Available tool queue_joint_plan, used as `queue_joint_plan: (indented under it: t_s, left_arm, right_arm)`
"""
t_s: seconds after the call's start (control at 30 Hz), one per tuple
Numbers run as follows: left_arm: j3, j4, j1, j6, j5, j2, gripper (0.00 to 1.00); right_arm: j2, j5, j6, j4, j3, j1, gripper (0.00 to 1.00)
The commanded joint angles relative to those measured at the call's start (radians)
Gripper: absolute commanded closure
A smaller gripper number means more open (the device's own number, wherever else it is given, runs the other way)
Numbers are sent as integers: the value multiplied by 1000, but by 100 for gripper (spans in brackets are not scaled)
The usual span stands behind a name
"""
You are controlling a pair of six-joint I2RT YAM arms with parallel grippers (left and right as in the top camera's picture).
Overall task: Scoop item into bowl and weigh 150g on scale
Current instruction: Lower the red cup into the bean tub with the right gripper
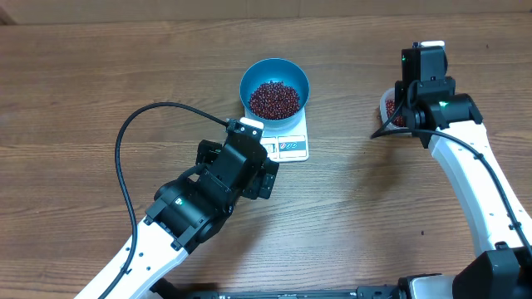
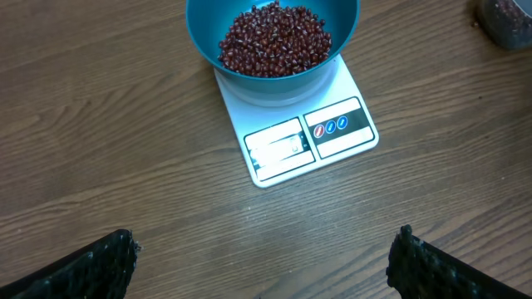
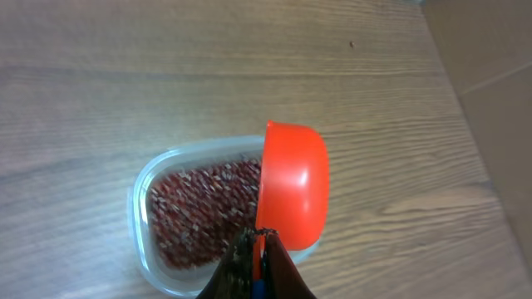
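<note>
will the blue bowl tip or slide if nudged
Likely slides, not tips: the bowl is wide and weighted by beans. It looks smooth on the flat scale, so it may skid. Beans sit below the rim, so spills seem unlikely.

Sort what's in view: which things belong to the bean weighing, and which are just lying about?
Job: beans, blue bowl, white scale, clear tub of beans, orange scoop in the right pincer.
Lying about: nothing but the left arm's black cable.
</note>
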Motion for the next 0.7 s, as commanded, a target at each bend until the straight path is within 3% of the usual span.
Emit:
queue_joint_plan:
  t_s: [0.0, 0.67]
  left_arm:
    - [-4, 0, 10, 8, -3, 3, 1]
    - [-4, 0, 10, 8, -3, 3, 1]
  right_arm:
    - [-21, -18, 99, 21, -2, 3, 96]
    - [-21, -135, 327, 45, -2, 3, 96]
